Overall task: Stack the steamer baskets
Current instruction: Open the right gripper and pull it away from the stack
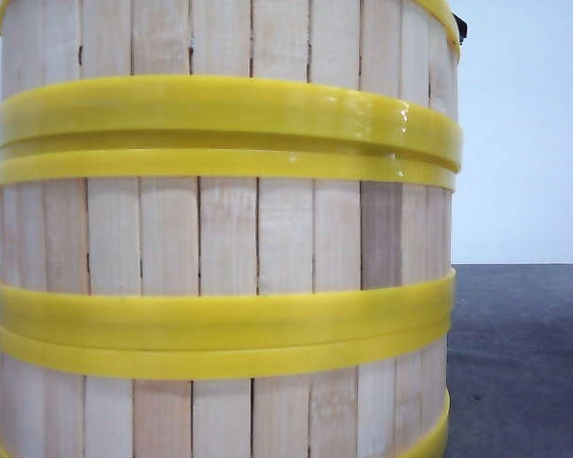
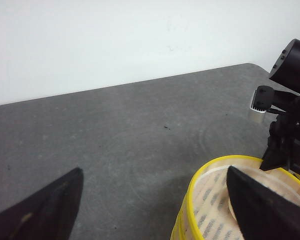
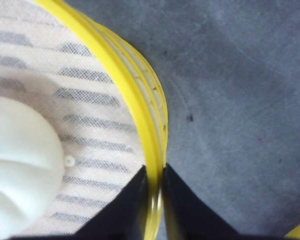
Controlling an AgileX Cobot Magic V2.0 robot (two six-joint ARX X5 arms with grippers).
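Three steamer baskets (image 1: 224,239) stacked on the grey surface (image 2: 130,145). Right end effector (image 3: 154,200) pinches the top basket's yellow rim (image 3: 140,115), one finger inside, one outside. Left end effector (image 2: 155,205) spread wide, empty, beside the stack.

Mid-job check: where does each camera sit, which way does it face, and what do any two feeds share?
Front: low, facing forward, filled by the stacked baskets' slat wall; only a small black bit of a gripper shows at the top right.
Left wrist: on the left arm, looking over the table; left gripper open, one finger over the top basket, right arm beyond.
Right wrist: on the right arm, looking down at the top basket's rim and a bun; right gripper shut on the rim.
Shared: both wrist views show the top basket.
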